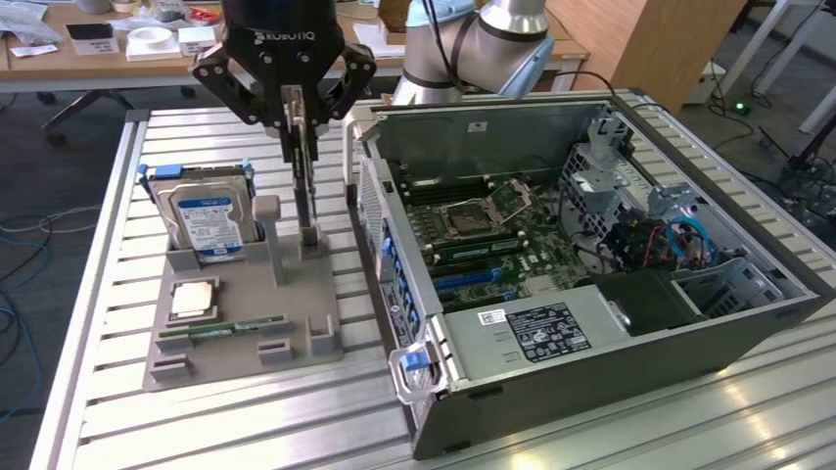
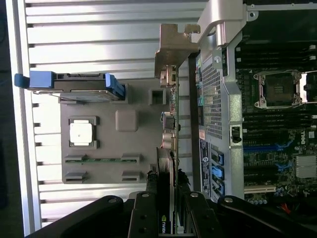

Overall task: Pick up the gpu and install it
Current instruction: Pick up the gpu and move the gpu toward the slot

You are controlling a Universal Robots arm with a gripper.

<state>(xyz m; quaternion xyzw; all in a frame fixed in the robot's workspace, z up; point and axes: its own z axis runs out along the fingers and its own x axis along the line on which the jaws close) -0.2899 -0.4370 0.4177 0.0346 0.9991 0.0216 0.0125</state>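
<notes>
The pincer point(image 1: 300, 116) is being held pointing straight down from the arm point(image 1: 487, 39), which is being bent over from behind the open computer case point(image 1: 731, 318). Its fingers point(image 2: 148, 203) are being pressed together on the upper end of the gpu point(image 1: 304, 186), one on each face of the card. The gpu is being held upright and edge-on directly below the pincer, with its metal bracket point(image 2: 173, 47) at the end away from the pincer. Its lower end is reaching a slotted post of the grey fixture tray point(image 1: 229, 348). Whether it is being seated in that slot or held just clear cannot be told. Below the pincer, toward the exterior view's left, a hard drive point(image 1: 209, 220) is being propped upright in the tray. A processor chip point(image 1: 194, 297) is lying flat and a green memory stick point(image 1: 238, 328) is standing on its edge nearer the tray's front. Toward the exterior view's right of the pincer, the case is lying open, its motherboard point(image 1: 484, 230) being exposed.
</notes>
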